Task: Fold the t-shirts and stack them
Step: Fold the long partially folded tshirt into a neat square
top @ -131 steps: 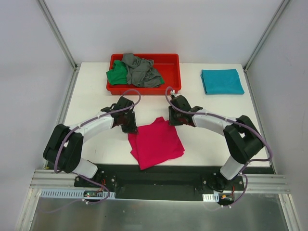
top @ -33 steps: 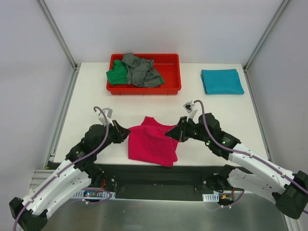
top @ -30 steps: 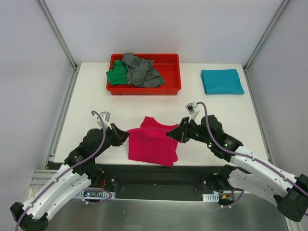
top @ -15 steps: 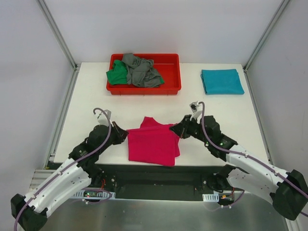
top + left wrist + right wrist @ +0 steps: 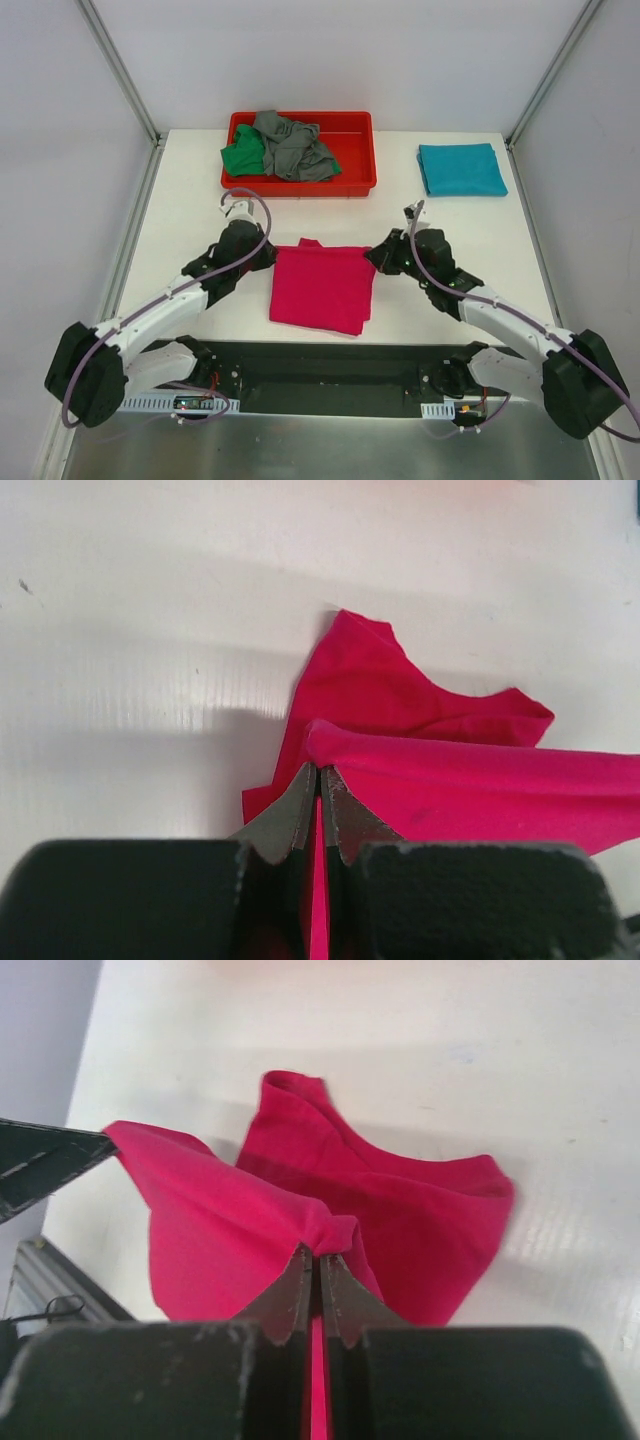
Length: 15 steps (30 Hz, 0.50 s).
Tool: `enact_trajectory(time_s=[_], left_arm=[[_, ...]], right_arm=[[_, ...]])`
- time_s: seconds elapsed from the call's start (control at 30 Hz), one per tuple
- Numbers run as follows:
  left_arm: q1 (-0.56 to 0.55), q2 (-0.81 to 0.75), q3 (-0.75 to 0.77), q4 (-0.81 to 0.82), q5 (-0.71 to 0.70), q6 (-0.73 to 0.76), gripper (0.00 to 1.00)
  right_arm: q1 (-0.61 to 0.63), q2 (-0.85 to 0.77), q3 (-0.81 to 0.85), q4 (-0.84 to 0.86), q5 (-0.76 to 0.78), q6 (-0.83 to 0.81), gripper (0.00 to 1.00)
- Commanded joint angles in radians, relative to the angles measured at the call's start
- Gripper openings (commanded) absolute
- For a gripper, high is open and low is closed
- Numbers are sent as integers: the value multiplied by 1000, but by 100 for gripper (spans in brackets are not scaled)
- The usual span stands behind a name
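Now the magenta-pink t-shirt stretches between the left claw and the right claw, each clamped tight on a corner. Its far edge runs straighter than a moment ago, and both claws have risen higher above the worktop.

From my station, the left arm and right arm show white shells between bulky black joints, each trailed by a looping purple cable. On the wrist feed, the left pincer has grey wedge-shaped fingers set in rough black blocks; the right pincer looks identical.
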State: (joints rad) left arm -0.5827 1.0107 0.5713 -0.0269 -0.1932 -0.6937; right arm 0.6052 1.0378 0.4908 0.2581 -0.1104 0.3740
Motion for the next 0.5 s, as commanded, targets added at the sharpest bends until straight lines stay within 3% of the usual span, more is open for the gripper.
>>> enact_trajectory(time_s=[0.0, 0.27, 0.47], left_arm=[[46, 130, 93, 73, -37, 60, 0], [69, 423, 255, 74, 21, 122, 0], [116, 604, 351, 30, 11, 91, 0]], right_arm=[[-47, 103, 51, 50, 71, -12, 0], [-84, 286, 112, 58, 153, -1, 0], [-117, 418, 183, 40, 172, -33, 8]])
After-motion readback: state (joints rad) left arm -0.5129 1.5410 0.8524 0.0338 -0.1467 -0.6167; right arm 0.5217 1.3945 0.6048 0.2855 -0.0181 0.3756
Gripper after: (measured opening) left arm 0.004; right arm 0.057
